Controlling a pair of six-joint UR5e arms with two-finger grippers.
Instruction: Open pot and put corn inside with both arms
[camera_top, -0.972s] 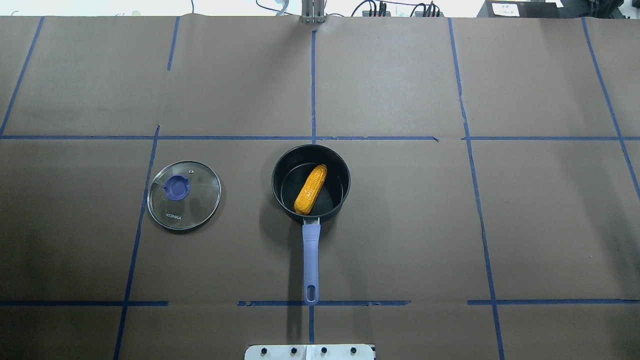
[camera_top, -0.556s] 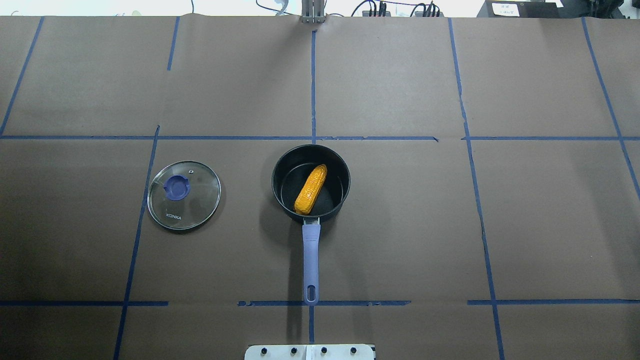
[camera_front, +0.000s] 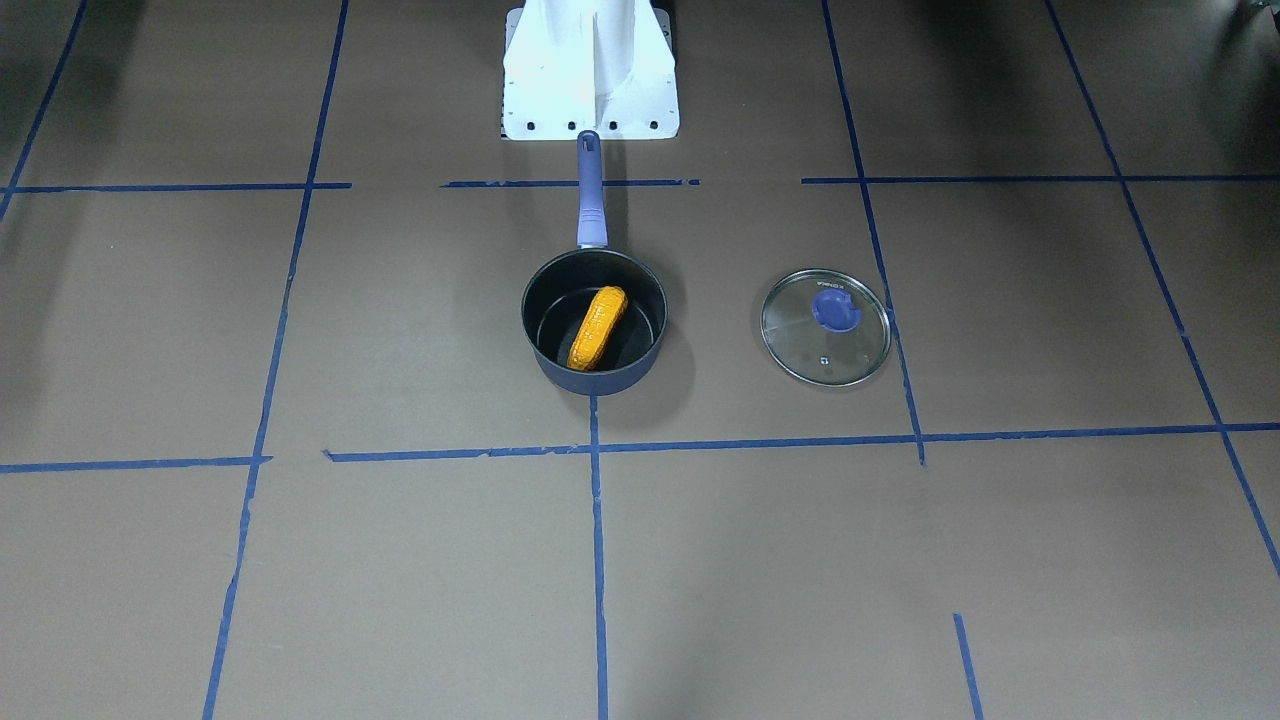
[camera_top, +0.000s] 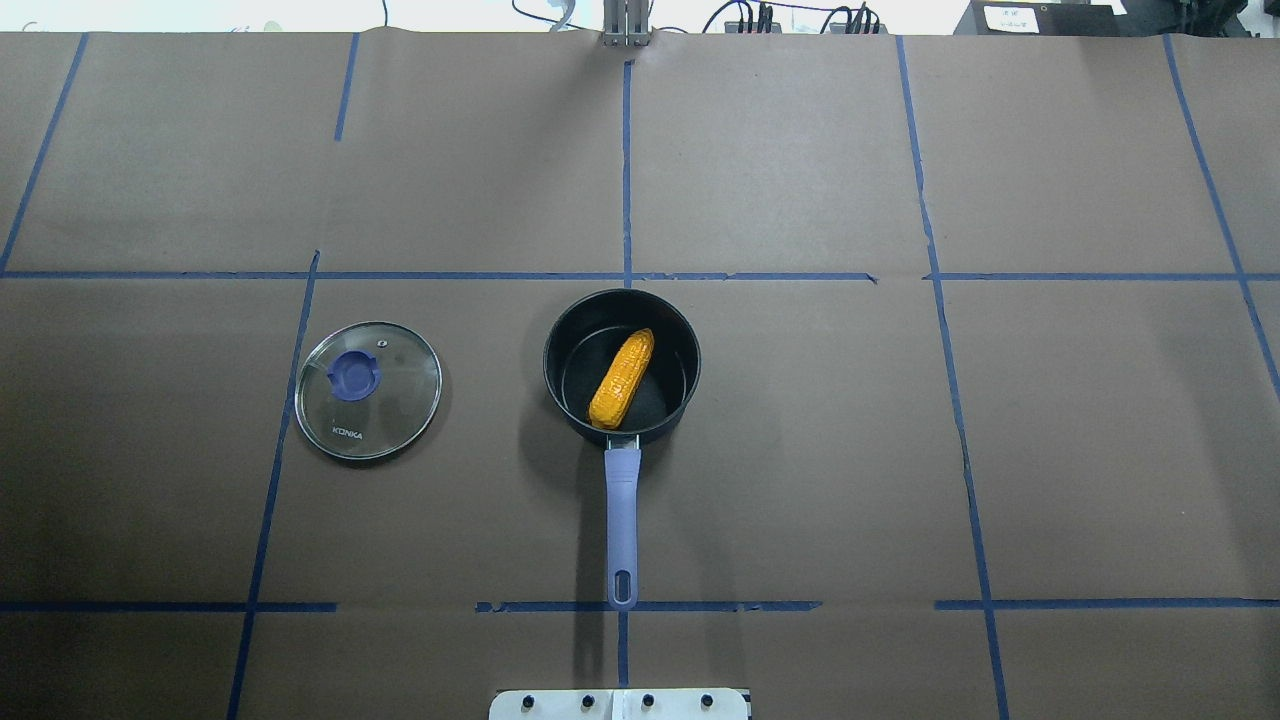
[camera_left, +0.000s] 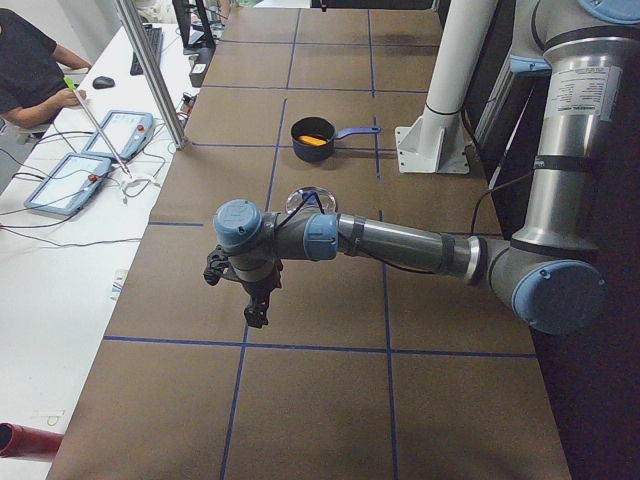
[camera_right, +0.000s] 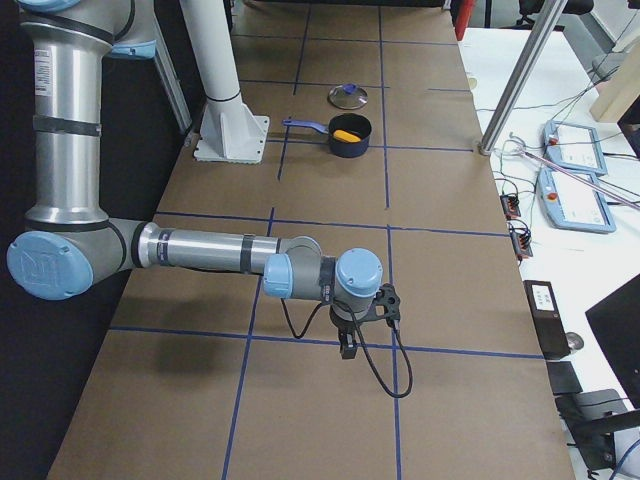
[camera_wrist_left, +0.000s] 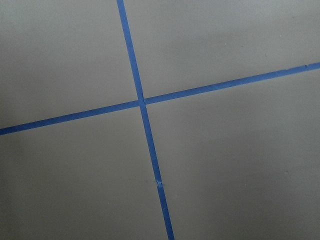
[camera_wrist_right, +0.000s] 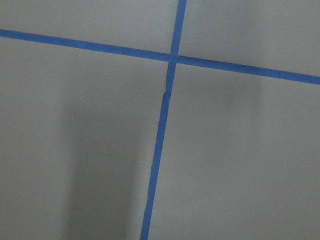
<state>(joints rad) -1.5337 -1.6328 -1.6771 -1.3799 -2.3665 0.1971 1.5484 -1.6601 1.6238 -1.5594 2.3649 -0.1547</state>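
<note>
1. Left gripper (camera_left: 256, 316): black, fingers pointing down, hanging over bare brown paper (camera_left: 330, 400) at the table's left end. It shows only from the side, so how far the jaws stand apart cannot be told, but they hold nothing. Its wrist camera shows only a crossing of blue tape (camera_wrist_left: 142, 102).

2. Right gripper (camera_right: 347, 350): same posture at the table's right end. Its jaw gap likewise cannot be told, but it is empty, and its wrist camera again shows a tape crossing on paper.

Both grippers are well apart from item 3.

3. Pot (camera_top: 668, 392): mid-table, upright, uncovered. In the overhead view its handle (camera_top: 621, 510) points to 6 o'clock, toward the white base mount (camera_top: 620, 703).

4. Corn (camera_top: 621, 379): inside the pot on the black bottom, slanting from 7 o'clock to 1 o'clock, thick end at 7 o'clock.

5. Lid (camera_top: 395, 405): glass with a blue knob, flat on the paper at 9 o'clock from the pot, apart from it.
</note>
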